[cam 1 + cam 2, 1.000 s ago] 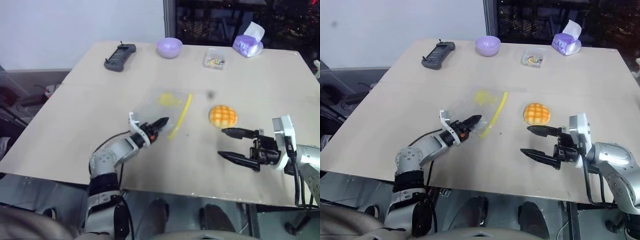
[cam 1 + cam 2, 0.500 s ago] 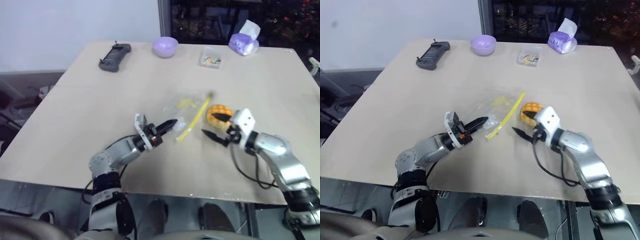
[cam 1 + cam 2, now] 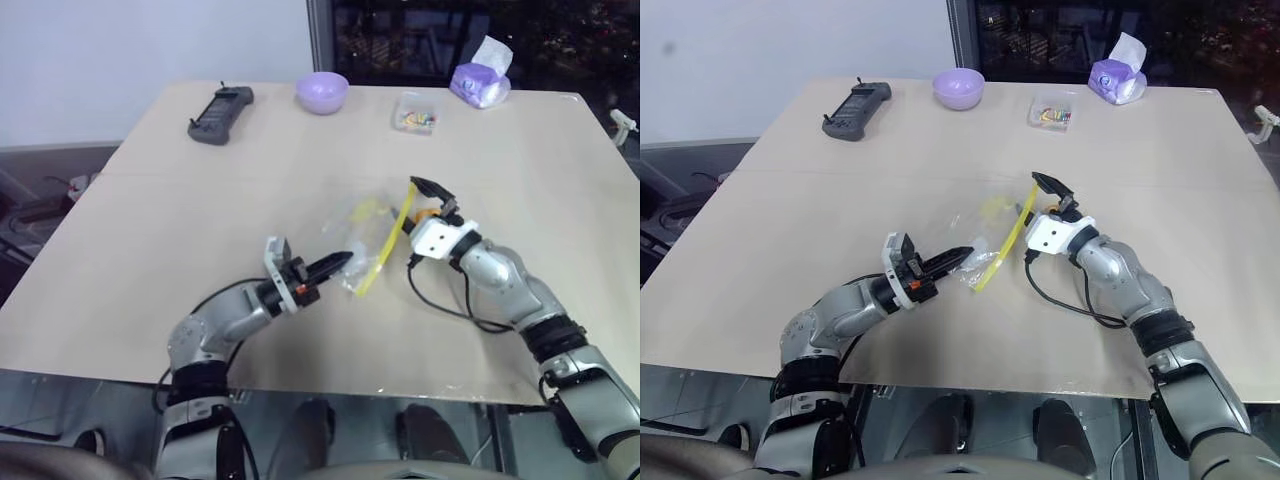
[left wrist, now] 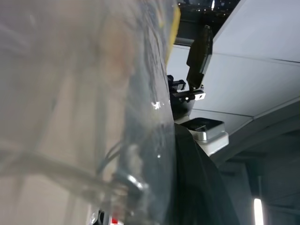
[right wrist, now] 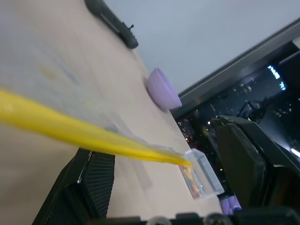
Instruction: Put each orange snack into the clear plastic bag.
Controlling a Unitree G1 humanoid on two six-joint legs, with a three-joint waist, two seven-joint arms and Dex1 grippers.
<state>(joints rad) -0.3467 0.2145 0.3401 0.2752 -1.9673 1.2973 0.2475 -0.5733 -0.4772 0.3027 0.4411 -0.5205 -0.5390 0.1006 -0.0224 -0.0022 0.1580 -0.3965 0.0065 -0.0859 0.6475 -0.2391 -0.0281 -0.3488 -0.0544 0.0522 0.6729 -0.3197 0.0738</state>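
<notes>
Both grippers are at the clear plastic bag mid-table: the left gripper is pinched tight on its near corner, lifting it. Right gripper sits spread wide by the yellow zip strip, with an orange snack peeking out just behind its fingers.

Silver-grey jointed arms, white wrist blocks, black jaws and looping black cables, with seemingly red-marked left wrist.

left arm: reaches from the lower left of the head view toward centre, forearm near level
left gripper: fingers pinched together, pointing right
right arm: enters from the lower right, bent toward centre
right gripper: fingers spread wide, pointing left and up the frame
</notes>
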